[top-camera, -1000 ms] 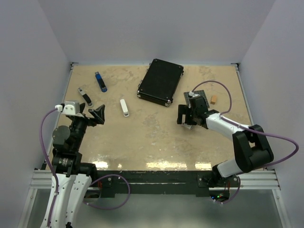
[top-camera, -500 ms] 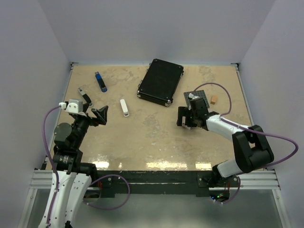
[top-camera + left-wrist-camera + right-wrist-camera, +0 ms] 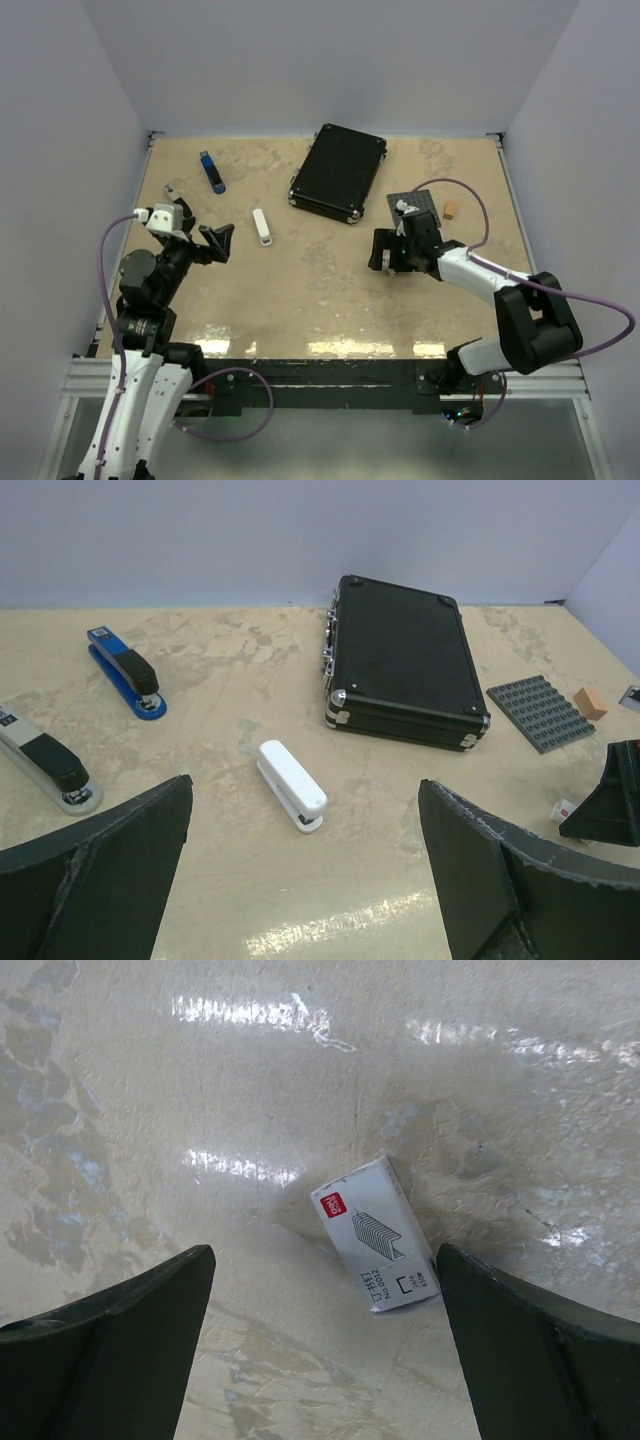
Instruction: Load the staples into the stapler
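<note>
The staples (image 3: 373,1232), a small white box with a red mark, lie flat on the table between my right gripper's (image 3: 325,1256) open fingers, nearer the right finger and apart from both. In the left wrist view the staples (image 3: 563,808) peek out beside that gripper. In the top view my right gripper (image 3: 390,258) hangs over the box. A white stapler (image 3: 261,226) lies left of centre. My left gripper (image 3: 205,245) stands open and empty short of it, and the white stapler (image 3: 292,784) shows ahead between its fingers.
A blue stapler (image 3: 211,172) and a grey-black stapler (image 3: 48,762) lie at the far left. A black case (image 3: 339,172) sits at the back centre. A grey studded plate (image 3: 420,205) and an orange-brown cube (image 3: 451,210) lie right of it.
My left arm has moved a little right, toward the white stapler. My right gripper has shifted slightly left and nearer over the staples. Both stay open.
</note>
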